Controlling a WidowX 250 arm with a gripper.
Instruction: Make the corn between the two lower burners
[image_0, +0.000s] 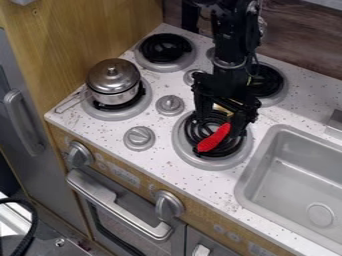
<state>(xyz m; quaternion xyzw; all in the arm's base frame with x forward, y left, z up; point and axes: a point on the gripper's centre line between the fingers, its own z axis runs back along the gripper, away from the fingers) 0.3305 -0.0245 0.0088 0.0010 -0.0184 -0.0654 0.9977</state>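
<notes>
My gripper (226, 102) hangs down over the lower right burner (186, 152), directly above its black coil. A red, elongated piece (214, 138), which may be the task's corn, is at this burner, slanting from lower left to upper right. Its upper right end meets the gripper's underside in the view; whether they touch I cannot tell. The lower left burner (100, 113) carries a lidded metal pot. Between these two burners are two grey knobs and a stretch of speckled white stovetop.
The metal pot (113, 85) has a handle pointing to the lower left. Grey knobs (170, 105) (139, 138) rise between the burners. Behind are an upper left burner (165, 49) and an upper right one, partly behind the arm. A grey sink (267, 155) lies at the right.
</notes>
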